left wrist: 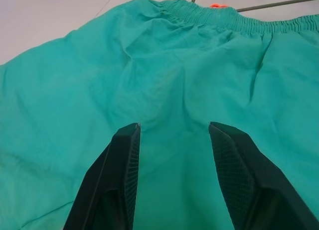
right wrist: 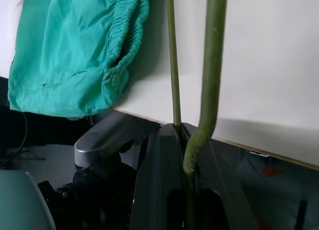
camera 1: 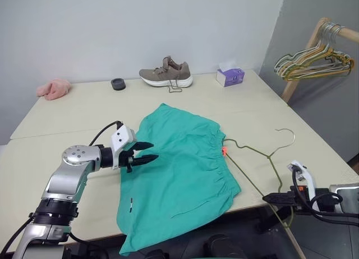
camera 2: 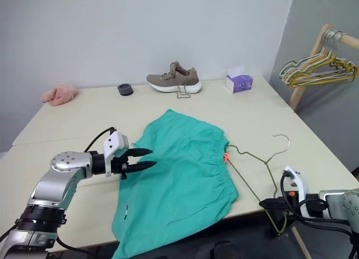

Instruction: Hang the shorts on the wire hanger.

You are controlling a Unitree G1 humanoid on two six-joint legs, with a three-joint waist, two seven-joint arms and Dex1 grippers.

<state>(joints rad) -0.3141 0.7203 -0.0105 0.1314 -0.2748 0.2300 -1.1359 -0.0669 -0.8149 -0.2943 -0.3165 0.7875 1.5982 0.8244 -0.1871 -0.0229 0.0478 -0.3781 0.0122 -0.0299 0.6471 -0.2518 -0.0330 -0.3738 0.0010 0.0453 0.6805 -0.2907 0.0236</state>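
The teal-green shorts lie flat on the table, waistband to the right with an orange tag at its edge; one leg droops over the front edge. My left gripper hovers open at the shorts' left side, and in the left wrist view its fingers stand apart above the fabric with nothing between them. The wire hanger lies right of the waistband, its hook pointing toward the back. Its lower corner sticks out past the table's front edge, where my right gripper is shut on the wire.
At the back of the table sit a pink cloth, a small black ring, a brown shoe and a purple tissue box. A bunch of hangers hangs on a wooden rack at the right.
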